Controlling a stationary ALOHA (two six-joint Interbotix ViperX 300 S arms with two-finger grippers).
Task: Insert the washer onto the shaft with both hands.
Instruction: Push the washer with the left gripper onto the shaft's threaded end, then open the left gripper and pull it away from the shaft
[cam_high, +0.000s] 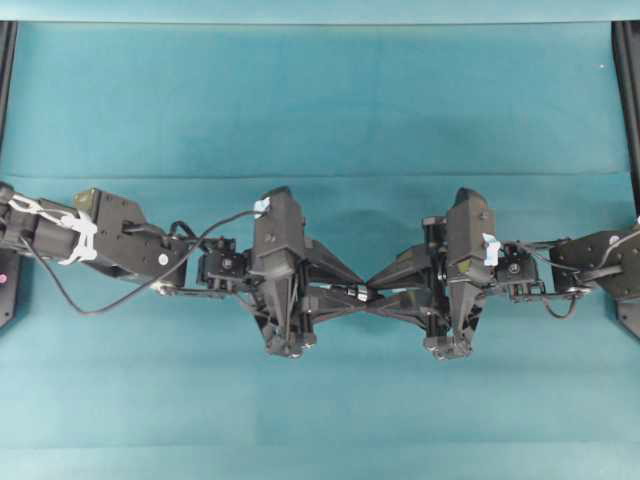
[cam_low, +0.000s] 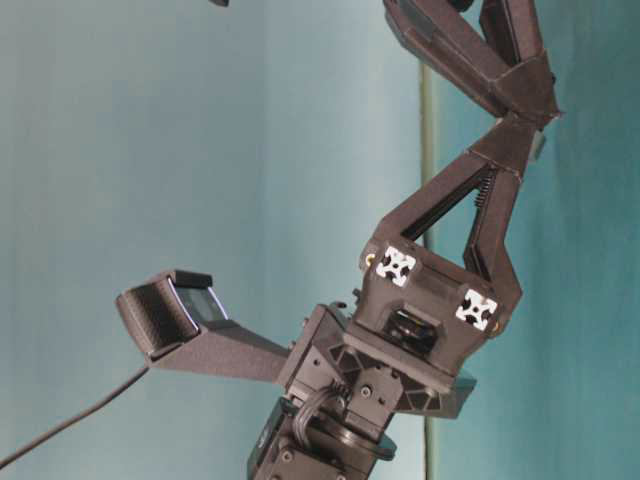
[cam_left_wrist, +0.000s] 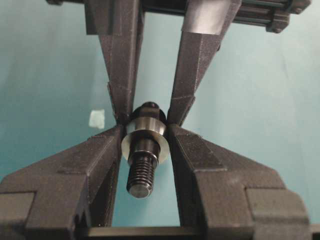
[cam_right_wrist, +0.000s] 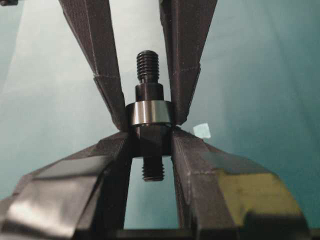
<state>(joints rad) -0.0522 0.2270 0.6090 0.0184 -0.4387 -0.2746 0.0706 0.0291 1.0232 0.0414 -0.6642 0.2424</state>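
Meeting tip to tip over the counter (cam_high: 320, 100) in the overhead view: left hand (cam_high: 352, 293) and right hand (cam_high: 385, 293) point straight at each other, fingers converging at the middle. Washer and shaft are too small to make out here, hidden between the tips.

Table-level view: one hand fills the foreground, fingers narrowing to a point where they meet the other hand's tips near the top right. I can't tell which arm is which here, and the parts aren't visible.

Left wrist view: left hand (cam_left_wrist: 145, 137) is pinched narrow on the washer (cam_left_wrist: 145, 141), its fingers touching the ring's rim on both sides. The shaft (cam_left_wrist: 141, 172) already passes through the ring; its threaded end points back toward the left wrist, long axis in line with the fingers. Right hand's fingertips (cam_left_wrist: 125, 107) come in from the far side, on the shaft's dark head beyond the ring.

Right wrist view: right hand (cam_right_wrist: 150, 142) is clamped tight on the shaft's thick collar, just behind the washer. A threaded stub sticks out each way, axis straight along the fingers.

Judgement: ring is on, against the collar; what's left is for the left hand to let go. Any tilt between wrists could bind it.
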